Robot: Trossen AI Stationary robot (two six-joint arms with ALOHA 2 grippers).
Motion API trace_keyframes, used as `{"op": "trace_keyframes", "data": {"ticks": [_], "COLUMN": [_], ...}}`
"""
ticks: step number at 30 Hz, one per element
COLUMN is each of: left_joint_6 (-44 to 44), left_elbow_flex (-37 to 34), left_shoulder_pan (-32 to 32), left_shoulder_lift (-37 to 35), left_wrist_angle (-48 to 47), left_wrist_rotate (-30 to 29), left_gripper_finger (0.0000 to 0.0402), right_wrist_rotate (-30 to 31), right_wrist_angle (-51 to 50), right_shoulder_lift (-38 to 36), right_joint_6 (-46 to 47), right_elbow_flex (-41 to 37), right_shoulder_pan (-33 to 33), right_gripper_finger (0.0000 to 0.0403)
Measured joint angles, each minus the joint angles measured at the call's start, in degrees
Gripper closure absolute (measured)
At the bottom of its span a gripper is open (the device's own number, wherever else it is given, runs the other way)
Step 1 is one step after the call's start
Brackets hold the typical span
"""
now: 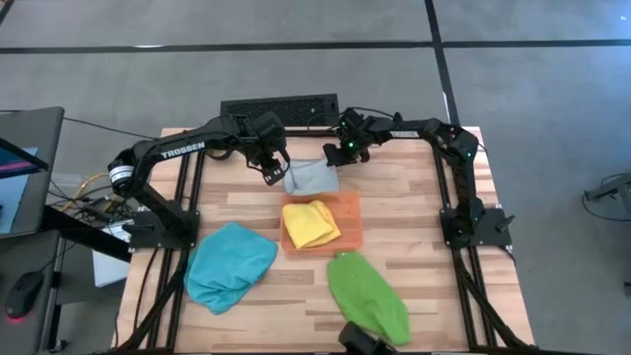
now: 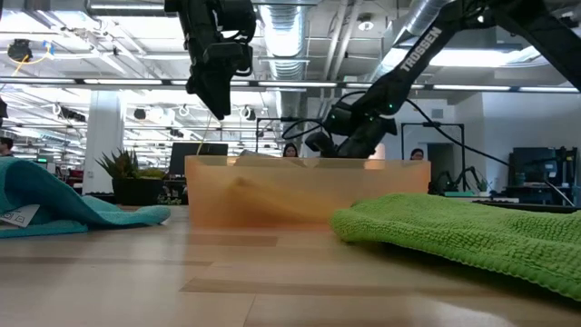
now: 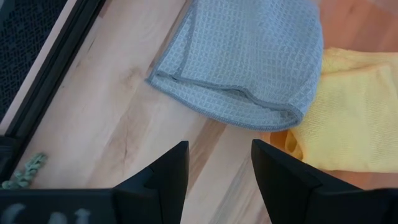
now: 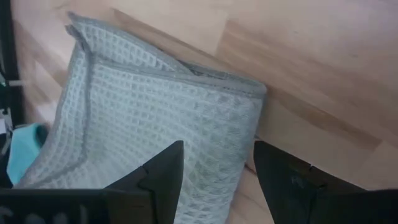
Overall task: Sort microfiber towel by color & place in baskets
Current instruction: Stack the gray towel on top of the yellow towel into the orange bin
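On the counter (image 1: 414,207), a teal towel (image 1: 229,266) and a green towel (image 1: 367,296) are lying outside the orange tray (image 1: 350,212), apparently awaiting sorting. A yellow towel (image 1: 310,224) is resting inside it. The grey towel (image 1: 312,177) is being approached at the tray's far edge by both end effectors, left (image 1: 270,177) and right (image 1: 330,153), each partly open, likely for a shared grasp.

black mesh panel at table's far edge | potted plant (image 2: 123,174) beyond table | people in background
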Motion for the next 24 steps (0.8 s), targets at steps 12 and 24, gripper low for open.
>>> {"op": "trace_keyframes", "data": {"ticks": [12, 24], "left_joint_6": [0.5, 1.0], "left_elbow_flex": [0.0, 0.0], "left_shoulder_pan": [0.0, 0.0], "left_shoulder_lift": [0.0, 0.0], "left_wrist_angle": [0.1, 0.1], "left_wrist_rotate": [0.0, 0.1], "left_gripper_finger": [0.0235, 0.0235], "right_wrist_rotate": [3.5, 6.3], "right_wrist_angle": [0.2, 0.1], "right_shoulder_lift": [0.0, 0.0], "right_joint_6": [2.4, 2.6], "right_elbow_flex": [0.0, 0.0], "right_shoulder_pan": [2.6, 3.4], "right_gripper_finger": [0.0186, 0.0314]}}
